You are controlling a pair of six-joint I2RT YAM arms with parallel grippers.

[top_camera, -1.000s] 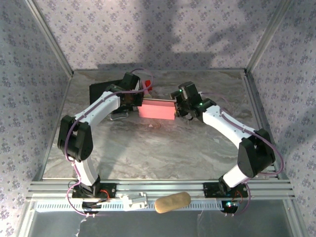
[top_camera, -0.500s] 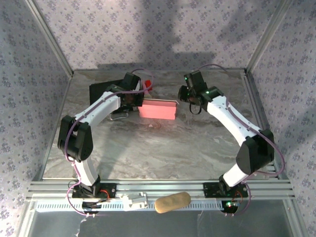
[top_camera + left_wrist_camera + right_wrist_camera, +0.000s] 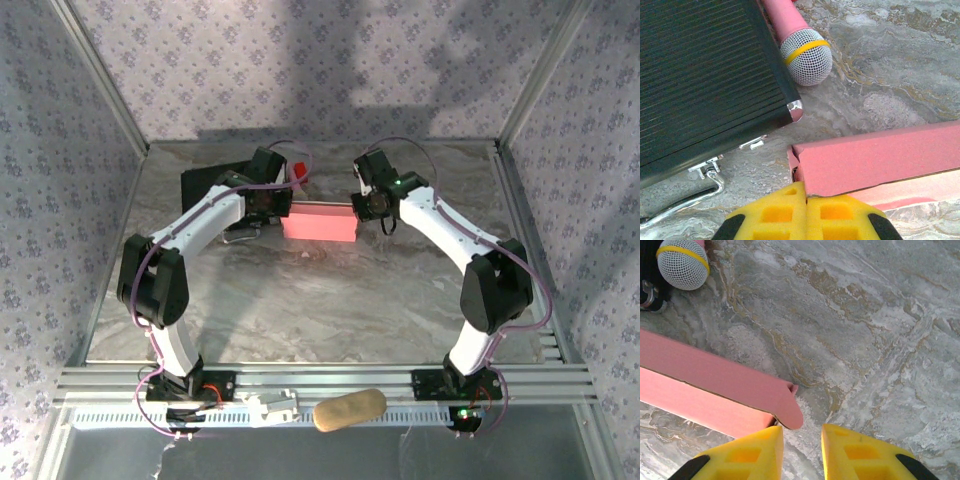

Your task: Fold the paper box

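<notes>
Paper box lies upper centre on the desk; left fingers, pressed together, brace its left end so narrowly parted right fingers can likely tuck the right flap.

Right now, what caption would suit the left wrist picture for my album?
Left claw shut on a corner of the pink paper box, beside a black case and a microphone.

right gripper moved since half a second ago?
Yes: the right gripper turned in the top view, closing on the right end of the pink paper box, which stayed put.
</notes>
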